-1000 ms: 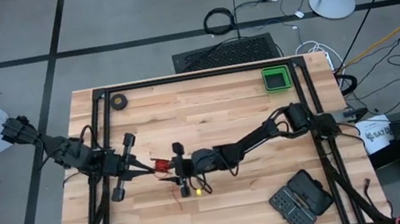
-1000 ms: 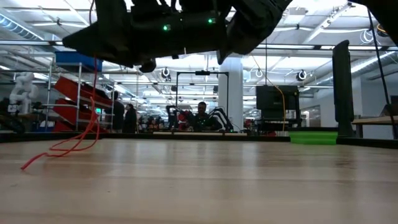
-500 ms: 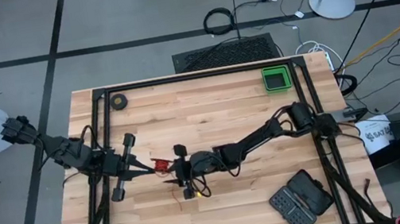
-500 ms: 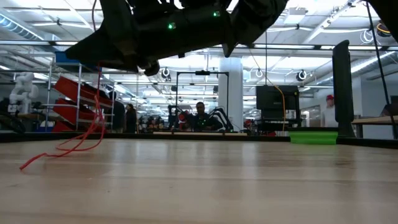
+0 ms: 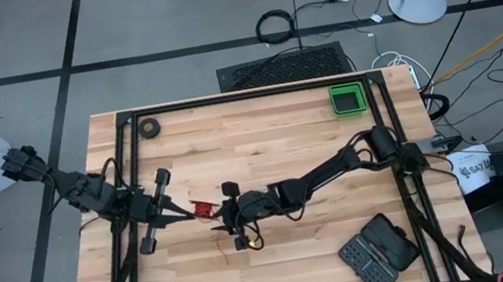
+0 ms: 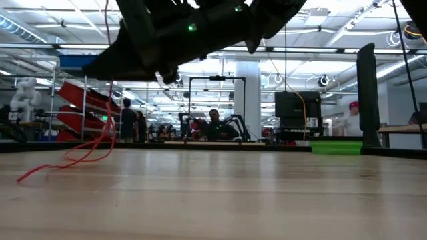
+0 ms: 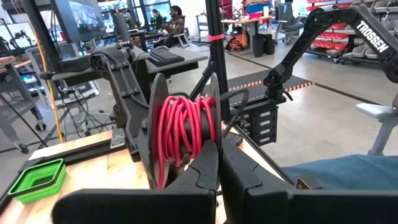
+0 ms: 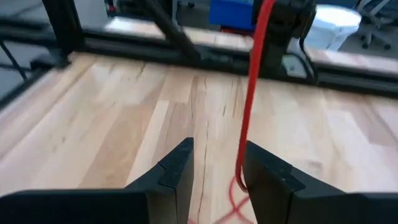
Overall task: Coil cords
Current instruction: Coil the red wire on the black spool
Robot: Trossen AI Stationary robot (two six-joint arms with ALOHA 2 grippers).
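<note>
The cords are thin red wire wound on a small dark spool (image 7: pixel 183 134), held up above the table's middle (image 5: pixel 204 208). My left gripper (image 7: pixel 217 163) is shut at the spool, coming level from the table's left (image 5: pixel 190 211). One red strand (image 8: pixel 250 87) drops from the spool through the gap of my open right gripper (image 8: pixel 214 171), which faces the spool from the right (image 5: pixel 221 217). The strand's loose end (image 6: pixel 60 163) lies in slack curls on the wood. My left gripper pinches the spool between its two fingers at the lower edge of one dark side disc (image 7: pixel 212 140). The fingers come in level from the table's left. The spool stands on edge beyond the fingertips, lifted clear of the table. My right gripper has the red strand close against the inner side of one finger (image 8: pixel 261 180); I cannot tell whether they touch.
A green tray (image 5: pixel 347 98) stands at the far right and a small dark tape roll (image 5: pixel 149 129) at the far left. A black case (image 5: pixel 379 252) lies at the near right. Dark frame rails (image 5: pixel 244 95) run along the table's edges.
My right gripper has tipped its fingers down away from level. The red strand hanging through it has swung a little, and its loose curls have shifted slightly on the table. The spool and my left gripper have kept still.
</note>
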